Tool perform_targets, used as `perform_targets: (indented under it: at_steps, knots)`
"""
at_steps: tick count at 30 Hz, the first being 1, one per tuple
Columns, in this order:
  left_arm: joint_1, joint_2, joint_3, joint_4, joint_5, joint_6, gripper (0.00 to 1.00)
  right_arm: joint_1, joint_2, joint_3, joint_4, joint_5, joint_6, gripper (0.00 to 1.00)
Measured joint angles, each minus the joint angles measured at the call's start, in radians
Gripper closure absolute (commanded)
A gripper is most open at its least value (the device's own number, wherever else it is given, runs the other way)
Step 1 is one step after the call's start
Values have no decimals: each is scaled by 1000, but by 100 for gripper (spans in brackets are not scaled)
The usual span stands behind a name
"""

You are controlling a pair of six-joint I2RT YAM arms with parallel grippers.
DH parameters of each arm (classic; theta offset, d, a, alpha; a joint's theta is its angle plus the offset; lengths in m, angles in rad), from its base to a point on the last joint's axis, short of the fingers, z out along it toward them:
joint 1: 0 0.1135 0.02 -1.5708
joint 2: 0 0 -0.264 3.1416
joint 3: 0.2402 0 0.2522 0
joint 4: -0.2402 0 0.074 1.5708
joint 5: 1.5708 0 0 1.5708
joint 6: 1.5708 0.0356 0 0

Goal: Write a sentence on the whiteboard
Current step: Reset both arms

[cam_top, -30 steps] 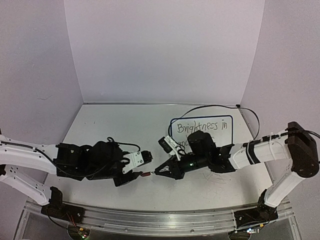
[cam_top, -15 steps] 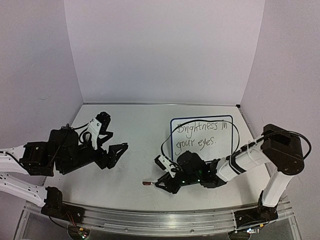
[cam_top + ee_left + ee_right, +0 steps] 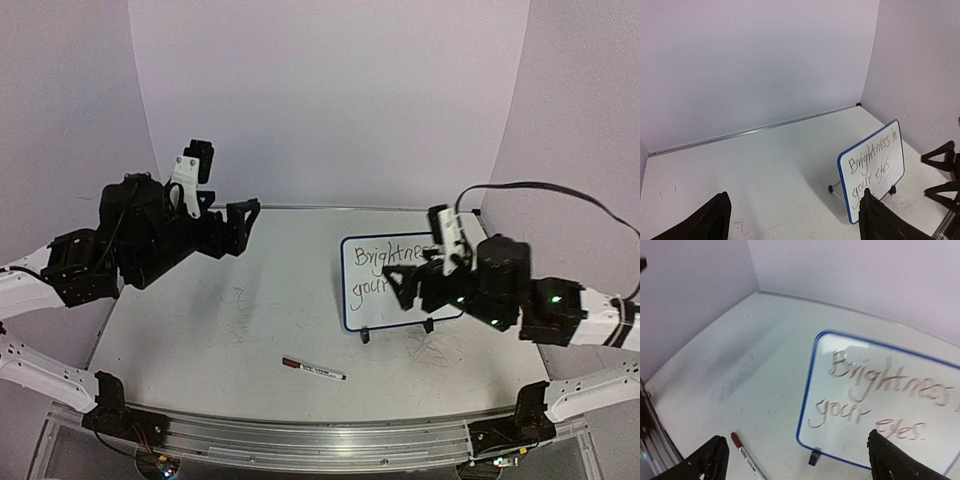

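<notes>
The whiteboard (image 3: 362,308) is standing on its feet on the right of the bench (image 3: 220,330), showing the sentence (image 3: 385,256). The left pincer (image 3: 795,220) and right pincer (image 3: 800,460) are hovering spread wide, gripping nothing. A marker (image 3: 313,369) is lying near the front edge.

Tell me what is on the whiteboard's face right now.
The whiteboard carries the sentence, two handwritten lines reading "Brightness in your eyes." From the top camera the right gripper covers the line ends.
</notes>
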Motion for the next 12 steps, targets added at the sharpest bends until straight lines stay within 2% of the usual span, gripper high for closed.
perform_targets:
  at_steps: [5,12]
  knots:
    - [37,41,157,9,-11,49,1,-1,-204,216,-169,263,-52,2]
    - [37,53,333,40,-51,150,1,-3,-233,450,-196,512,-181,2]
